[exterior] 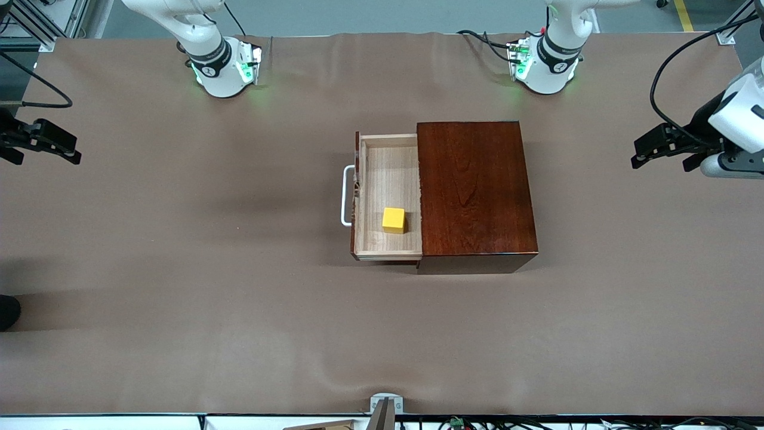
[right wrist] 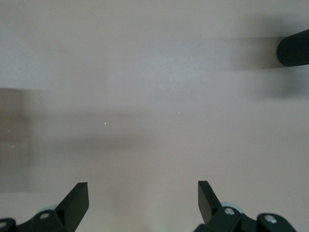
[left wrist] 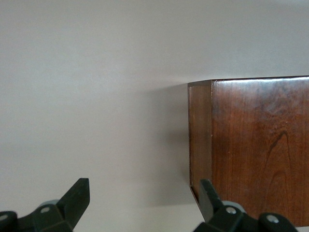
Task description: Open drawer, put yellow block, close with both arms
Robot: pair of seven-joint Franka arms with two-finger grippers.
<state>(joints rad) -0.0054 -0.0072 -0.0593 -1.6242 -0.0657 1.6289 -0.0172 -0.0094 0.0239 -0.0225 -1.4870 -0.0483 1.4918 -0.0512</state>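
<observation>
The drawer stands pulled out of the mahogany box toward the right arm's end of the table, its white loop handle at the front. The yellow block rests on the drawer floor, in the part nearer the front camera. My left gripper hangs open and empty over the table at the left arm's end, apart from the box. In the left wrist view the gripper faces a box corner. My right gripper hangs open and empty over the right arm's end; the right wrist view shows bare cloth below it.
A brown cloth covers the table. A dark rounded object sits at the table edge by the right arm's end, also in the right wrist view. The arm bases stand along the robots' edge.
</observation>
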